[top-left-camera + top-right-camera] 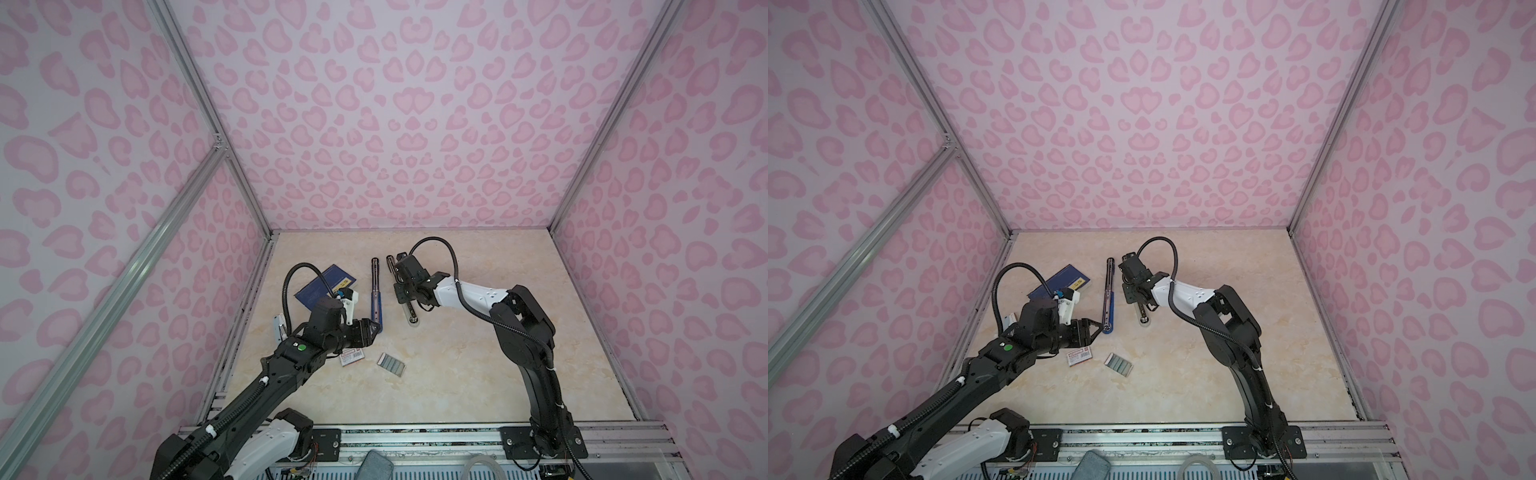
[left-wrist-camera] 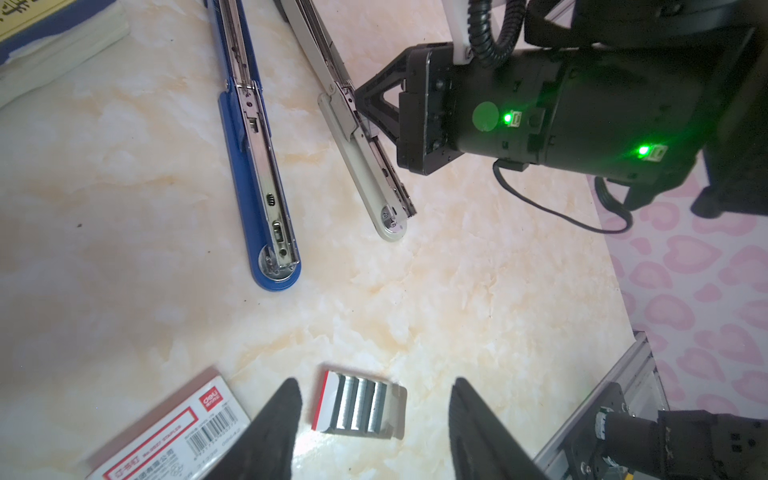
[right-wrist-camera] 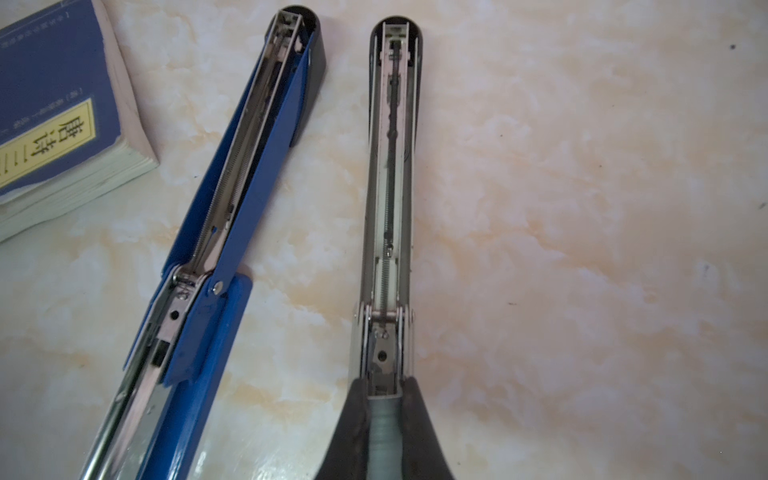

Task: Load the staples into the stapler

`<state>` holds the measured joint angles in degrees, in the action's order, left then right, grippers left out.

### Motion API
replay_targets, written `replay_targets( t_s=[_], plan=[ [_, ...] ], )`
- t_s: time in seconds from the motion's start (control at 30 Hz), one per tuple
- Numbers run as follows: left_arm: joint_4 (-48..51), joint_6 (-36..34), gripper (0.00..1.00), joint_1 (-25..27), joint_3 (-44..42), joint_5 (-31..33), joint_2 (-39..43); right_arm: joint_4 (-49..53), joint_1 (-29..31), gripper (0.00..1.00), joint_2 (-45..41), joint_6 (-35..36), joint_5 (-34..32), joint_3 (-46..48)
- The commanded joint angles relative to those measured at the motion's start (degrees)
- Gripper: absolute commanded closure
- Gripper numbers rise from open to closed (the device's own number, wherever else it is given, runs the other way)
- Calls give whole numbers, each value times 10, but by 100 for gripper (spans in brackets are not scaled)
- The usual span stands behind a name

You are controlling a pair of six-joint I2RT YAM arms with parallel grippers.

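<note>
Blue book [image 3: 50,104] and splayed blue stapler [image 3: 249,166] beside my grey stapler [image 3: 388,208], sleeve [image 2: 166,432] beside staples tray [image 2: 359,405], left gripper [image 2: 374,382] parted, empty, near it, right gripper [image 3: 384,384] pinching a staple strip [image 3: 384,432] over the grey stapler

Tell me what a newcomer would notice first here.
Pink heart-patterned walls surround a marbled table. Two long staplers lie opened flat on it, the blue stapler beside the grey stapler, where the right gripper pinches a strip of staples. The open left gripper hovers near the staple tray.
</note>
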<state>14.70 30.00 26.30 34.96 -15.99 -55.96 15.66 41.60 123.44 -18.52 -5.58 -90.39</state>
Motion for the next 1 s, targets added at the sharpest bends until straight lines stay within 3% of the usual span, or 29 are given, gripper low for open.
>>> replay_targets(
  t_s=[0.0, 0.5, 0.97],
  plan=[
    [-11, 0, 40, 0, -2, 5, 2, 6, 1, 90, 2, -6, -4, 10],
    [-15, 2, 40, 0, -4, 0, 4, 22, 6, 90, -11, -10, -26, -2],
    [-15, 1, 40, 0, -12, 0, 9, 76, 19, 90, 16, -44, -98, -51]
  ],
)
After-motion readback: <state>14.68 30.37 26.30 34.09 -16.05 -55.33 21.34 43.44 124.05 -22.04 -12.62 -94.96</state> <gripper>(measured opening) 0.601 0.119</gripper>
